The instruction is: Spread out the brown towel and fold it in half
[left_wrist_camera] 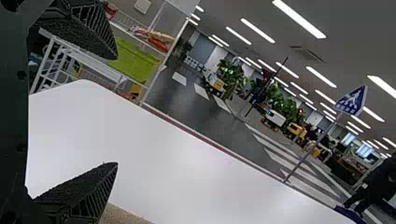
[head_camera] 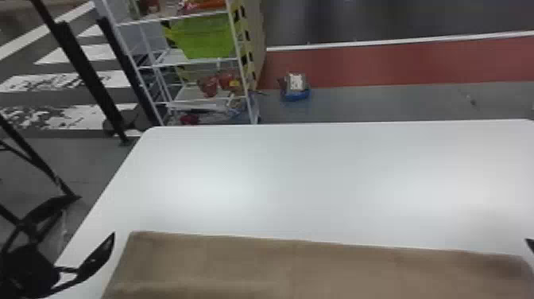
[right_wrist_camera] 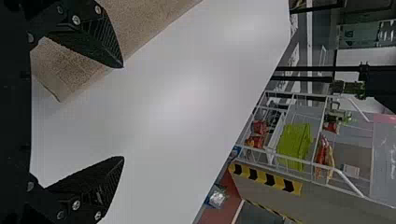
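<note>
The brown towel point(head_camera: 294, 270) lay flat on the white table point(head_camera: 302, 175), nearest me. My left claw point(head_camera: 95, 215) and right claw point(head_camera: 530, 245) hung near opposite ends, both spread. Beyond stood a blue sign point(left_wrist_camera: 352, 101) with a walking-figure symbol.

bright rows of ceiling strip lights point(left_wrist_camera: 299, 18), soft pale glare across the white tabletop point(head_camera: 278, 179)

1. We see the brown towel point(head_camera: 278, 268) lying flat, nearly smooth, with faint creases.
2. We find its far edge well apart from the worktop's point(head_camera: 298, 179) far edge, its far left corner near the left edge.
</note>
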Available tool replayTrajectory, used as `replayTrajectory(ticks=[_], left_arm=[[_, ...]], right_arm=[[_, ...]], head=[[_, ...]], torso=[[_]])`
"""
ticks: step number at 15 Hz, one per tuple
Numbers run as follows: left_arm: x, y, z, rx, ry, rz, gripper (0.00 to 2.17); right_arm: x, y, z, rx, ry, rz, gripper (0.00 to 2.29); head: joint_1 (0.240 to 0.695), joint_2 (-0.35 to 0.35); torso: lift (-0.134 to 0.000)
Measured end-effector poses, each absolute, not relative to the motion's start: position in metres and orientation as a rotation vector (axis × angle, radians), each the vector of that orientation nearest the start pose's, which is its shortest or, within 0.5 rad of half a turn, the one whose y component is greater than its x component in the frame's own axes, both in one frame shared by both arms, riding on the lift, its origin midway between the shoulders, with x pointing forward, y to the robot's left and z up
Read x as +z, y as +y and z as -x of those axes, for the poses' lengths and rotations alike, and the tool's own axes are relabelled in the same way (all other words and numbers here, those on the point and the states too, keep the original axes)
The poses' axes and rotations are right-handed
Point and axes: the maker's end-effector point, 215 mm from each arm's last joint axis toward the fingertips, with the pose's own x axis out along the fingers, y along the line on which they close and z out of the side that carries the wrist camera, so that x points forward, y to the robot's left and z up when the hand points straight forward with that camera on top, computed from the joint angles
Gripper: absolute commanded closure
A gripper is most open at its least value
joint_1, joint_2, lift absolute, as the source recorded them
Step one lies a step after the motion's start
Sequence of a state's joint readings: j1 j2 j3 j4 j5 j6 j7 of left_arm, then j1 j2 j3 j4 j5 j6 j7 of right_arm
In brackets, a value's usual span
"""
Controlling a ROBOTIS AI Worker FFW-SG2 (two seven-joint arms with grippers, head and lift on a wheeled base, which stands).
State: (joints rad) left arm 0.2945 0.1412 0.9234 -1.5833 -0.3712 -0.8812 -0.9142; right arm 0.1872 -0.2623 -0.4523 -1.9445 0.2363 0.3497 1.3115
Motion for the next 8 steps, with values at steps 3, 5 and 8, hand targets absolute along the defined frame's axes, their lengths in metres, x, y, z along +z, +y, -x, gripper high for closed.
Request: replayTrajectory(ticks=[3,5,8], left_arm=[[-0.3255,0.4713,-0.3576,-0.325,0.014,-1.014,0.08],[-0.3254,0.4714,-0.3574,-0.324,0.014,-1.014,0.08],[-0.3255,0.4708,-0.3562,-0.327,0.013,-1.018,0.08]], right_arm=[[-0.3566,-0.3252,-0.4312,0.794,0.436,0.342,0.2],[-0.3572,-0.3246,-0.4307,0.795,0.437,0.341,0.21],[-0.3589,-0.3238,-0.429,0.798,0.44,0.338,0.2]], head=[[0.695,0.208],[0.695,0.21],[0.695,0.211]], torso=[[-0.134],[-0.134],[-0.134]])
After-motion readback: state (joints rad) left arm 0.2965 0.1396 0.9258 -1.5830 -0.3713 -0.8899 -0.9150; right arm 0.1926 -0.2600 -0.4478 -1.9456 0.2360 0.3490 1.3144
